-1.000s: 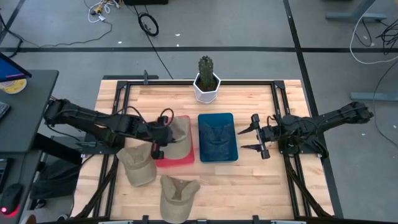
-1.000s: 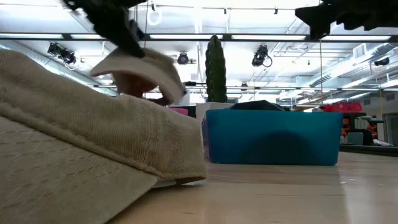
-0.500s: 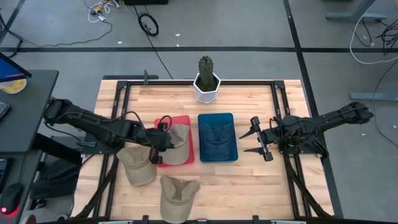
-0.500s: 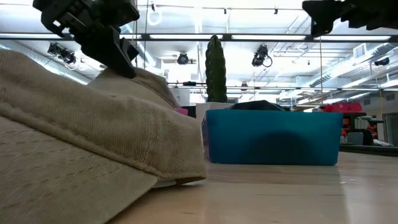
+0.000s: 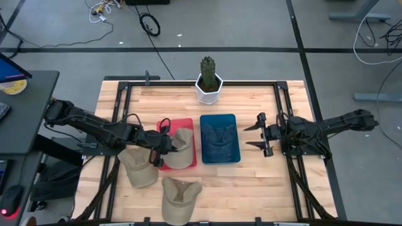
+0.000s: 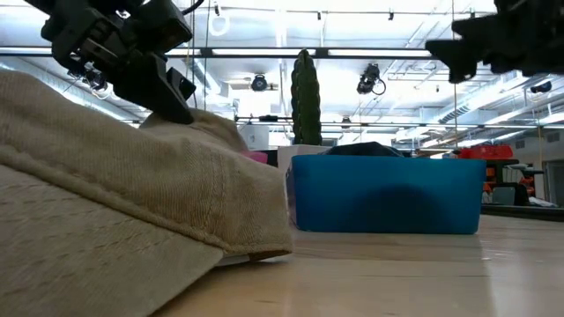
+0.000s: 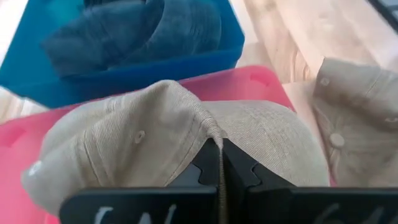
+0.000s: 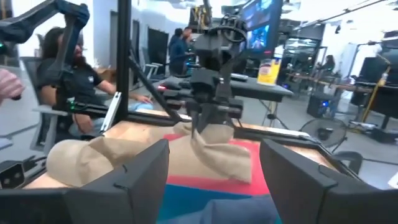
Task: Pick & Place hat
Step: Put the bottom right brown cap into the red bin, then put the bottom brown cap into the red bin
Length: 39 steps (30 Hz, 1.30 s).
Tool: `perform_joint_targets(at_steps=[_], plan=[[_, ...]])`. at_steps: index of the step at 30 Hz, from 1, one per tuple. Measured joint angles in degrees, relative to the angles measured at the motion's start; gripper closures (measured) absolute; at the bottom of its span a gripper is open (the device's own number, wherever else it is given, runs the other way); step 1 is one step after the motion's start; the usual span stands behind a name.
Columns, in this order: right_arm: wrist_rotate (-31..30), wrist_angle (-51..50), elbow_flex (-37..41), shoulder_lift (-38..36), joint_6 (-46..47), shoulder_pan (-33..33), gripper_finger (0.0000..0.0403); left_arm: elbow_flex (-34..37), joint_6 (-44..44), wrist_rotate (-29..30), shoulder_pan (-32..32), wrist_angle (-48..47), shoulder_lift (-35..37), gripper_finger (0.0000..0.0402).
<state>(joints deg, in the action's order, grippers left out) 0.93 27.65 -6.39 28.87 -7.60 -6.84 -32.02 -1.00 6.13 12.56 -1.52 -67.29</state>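
Note:
A tan hat point(image 5: 181, 148) lies over the red tray point(image 5: 183, 122) at mid-table, with my left gripper point(image 5: 164, 145) shut on it from the table's left side. In the left wrist view the hat's crown point(image 7: 143, 134) spreads over the tray point(image 7: 261, 84). My right gripper point(image 5: 247, 137) stands open above the table, to the right of the blue tray point(image 5: 204, 139), with nothing between its fingers point(image 8: 143, 174). My left gripper pinches a raised fold of the hat's crown point(image 7: 213, 132) between its two fingers. The fingers slant down from the table's left. The hat droops from the pinch, and its lower part point(image 8: 214, 158) rests on the red tray.
The blue tray holds a dark blue hat point(image 5: 218, 135). Two more tan hats point(image 5: 139, 168) point(image 5: 179, 196) lie on the wood near the front left; one point(image 6: 106, 220) fills the low view. A cactus in a white pot point(image 5: 208, 83) stands at the far edge.
My left gripper has gone down, still shut on the tan hat. The hat hung above the red tray before and now has settled onto it. My right gripper has sunk a little and stays open.

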Motion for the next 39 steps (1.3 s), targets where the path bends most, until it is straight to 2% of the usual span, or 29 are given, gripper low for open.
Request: perform_joint_targets(at_steps=[8,14,28,33,39], plan=[[0.07,-5.34,5.26,-12.40,1.13,1.56,0.0149,3.28,0.44,-0.09,0.04,4.34,-0.04,0.0400],[0.01,-12.18,5.51,-19.16,1.14,1.54,0.0149,5.08,0.35,-0.17,0.07,5.80,-0.04,0.0400],[-0.46,-15.57,5.49,-21.47,1.47,1.56,0.0149,7.18,-1.33,-0.07,-2.55,5.24,-0.22,0.0376],[-0.46,-15.69,5.46,-21.50,1.16,1.56,0.0149,7.18,-1.36,-0.04,-2.80,5.15,-0.22,0.0345],[-0.46,-16.41,5.42,-21.54,0.96,1.56,0.0149,7.18,-1.33,-0.07,-2.70,5.11,-0.22,0.0260]])
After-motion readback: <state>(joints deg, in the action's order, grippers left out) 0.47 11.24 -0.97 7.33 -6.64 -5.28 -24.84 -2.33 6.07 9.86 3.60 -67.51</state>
